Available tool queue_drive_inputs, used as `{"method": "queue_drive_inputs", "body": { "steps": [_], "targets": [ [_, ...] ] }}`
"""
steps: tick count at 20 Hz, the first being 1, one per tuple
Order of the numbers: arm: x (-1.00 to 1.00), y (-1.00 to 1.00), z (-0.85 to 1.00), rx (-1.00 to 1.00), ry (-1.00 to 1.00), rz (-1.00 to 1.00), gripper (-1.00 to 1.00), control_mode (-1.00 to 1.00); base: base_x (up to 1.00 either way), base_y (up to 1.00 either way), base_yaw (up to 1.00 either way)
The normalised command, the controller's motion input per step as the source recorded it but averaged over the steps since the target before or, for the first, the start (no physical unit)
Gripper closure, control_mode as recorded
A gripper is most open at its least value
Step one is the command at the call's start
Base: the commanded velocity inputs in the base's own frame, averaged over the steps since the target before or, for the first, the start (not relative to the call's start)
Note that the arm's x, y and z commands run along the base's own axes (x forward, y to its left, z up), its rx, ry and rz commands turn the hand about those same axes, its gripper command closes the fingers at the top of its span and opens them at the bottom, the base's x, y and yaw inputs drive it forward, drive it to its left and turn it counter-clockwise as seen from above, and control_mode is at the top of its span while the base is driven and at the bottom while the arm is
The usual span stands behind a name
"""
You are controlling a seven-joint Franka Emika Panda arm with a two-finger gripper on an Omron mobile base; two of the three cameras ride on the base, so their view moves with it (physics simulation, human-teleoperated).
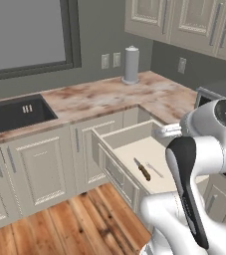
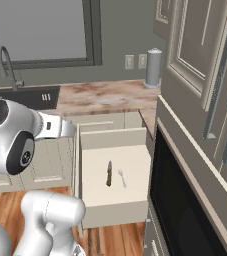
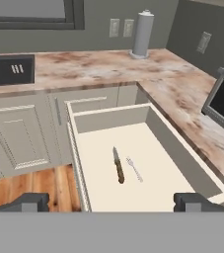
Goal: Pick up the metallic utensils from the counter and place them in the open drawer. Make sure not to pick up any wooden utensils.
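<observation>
From the left base view, the drawer (image 1: 115, 141) stood pulled out below the marbled counter (image 1: 109, 97), and the knife (image 1: 142, 169) lay on its pale floor with the fork (image 1: 155, 170) just beside it, the two apart. A paper towel roll (image 1: 131, 64) stood at the back of the counter.

From the right base view, the knife (image 2: 108, 173) and fork (image 2: 122, 178) lay side by side near the middle of the drawer (image 2: 113, 138).

In the hand view, the gripper (image 3: 111, 201) hung above the front of the drawer (image 3: 111, 118) with its fingers spread wide and nothing between them. The knife (image 3: 118, 165) and fork (image 3: 134, 169) rested below. Both metal pieces appeared to be already stowed, so the placing step looked finished; the next move probably called only for pulling the arm clear without disturbing them.
</observation>
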Motion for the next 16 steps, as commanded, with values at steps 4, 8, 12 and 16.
{"method": "queue_drive_inputs", "body": {
  "steps": [4, 8, 12, 16],
  "targets": [
    [0.00, 0.00, 0.00, 0.00, 0.00, 0.00, -1.00, 1.00, -0.04, 0.00, 0.00],
    [0.00, 0.00, 0.00, 0.00, 0.00, 0.00, -1.00, 1.00, -0.84, 0.00, 0.00],
    [0.00, 0.00, 0.00, 0.00, 0.00, 0.00, -1.00, 1.00, -1.00, 0.00, 0.00],
    [0.00, 0.00, 0.00, 0.00, 0.00, 0.00, -1.00, 1.00, -1.00, 0.00, 0.00]
  ]
}}
